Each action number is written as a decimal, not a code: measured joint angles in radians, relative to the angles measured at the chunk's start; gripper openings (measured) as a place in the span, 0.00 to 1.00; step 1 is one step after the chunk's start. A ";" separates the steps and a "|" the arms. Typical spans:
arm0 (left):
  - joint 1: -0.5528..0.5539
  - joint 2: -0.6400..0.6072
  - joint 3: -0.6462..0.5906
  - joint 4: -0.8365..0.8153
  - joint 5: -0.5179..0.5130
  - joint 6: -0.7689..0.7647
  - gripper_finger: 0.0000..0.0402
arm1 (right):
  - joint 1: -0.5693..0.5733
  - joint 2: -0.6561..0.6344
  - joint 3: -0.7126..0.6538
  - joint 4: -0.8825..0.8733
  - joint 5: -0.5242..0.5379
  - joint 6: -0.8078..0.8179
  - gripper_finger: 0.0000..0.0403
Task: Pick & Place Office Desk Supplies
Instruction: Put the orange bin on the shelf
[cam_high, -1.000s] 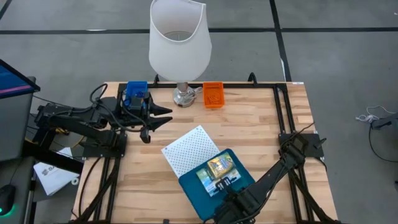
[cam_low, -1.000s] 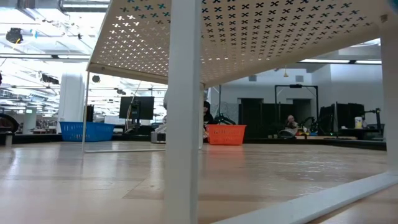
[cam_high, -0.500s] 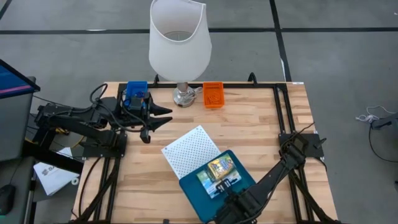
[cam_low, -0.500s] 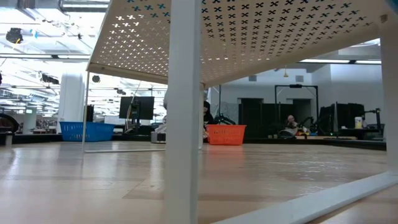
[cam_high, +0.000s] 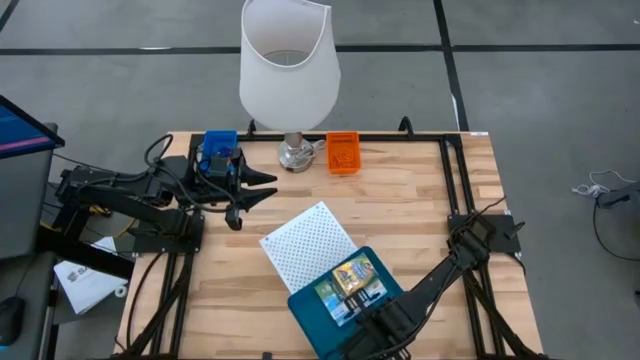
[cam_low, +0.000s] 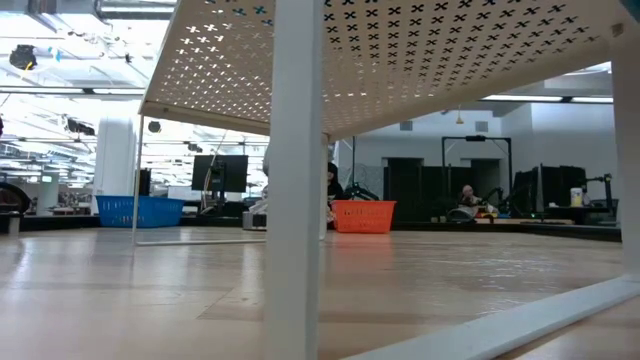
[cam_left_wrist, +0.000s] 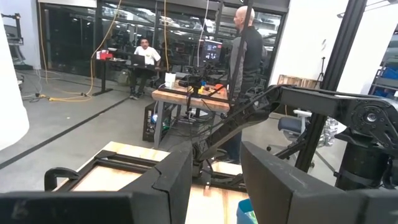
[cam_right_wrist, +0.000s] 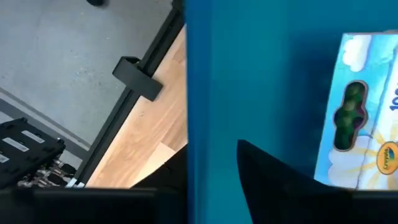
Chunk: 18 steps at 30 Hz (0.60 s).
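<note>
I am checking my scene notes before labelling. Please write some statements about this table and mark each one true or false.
1. The two printed boxes lie on the white perforated panel. False: they lie on the teal tray.
2. The orange basket stands beside the foot of the white lamp. True.
3. The left end effector is shut on a box. False: it is open, with nothing between its fingers.
4. The white lamp stands upright at the table's far edge. True.
5. The right arm reaches toward the blue basket. False: it reaches to the teal tray.
</note>
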 joint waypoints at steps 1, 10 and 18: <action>0.000 0.000 0.000 0.000 0.000 0.000 0.33 | -0.004 0.000 0.000 -0.001 -0.002 0.001 0.26; 0.000 0.000 0.000 -0.038 0.000 -0.001 0.33 | -0.009 -0.035 0.000 -0.003 0.001 0.003 0.33; 0.000 0.000 0.000 -0.040 -0.004 -0.002 0.33 | 0.003 -0.069 0.000 0.005 -0.041 0.014 0.39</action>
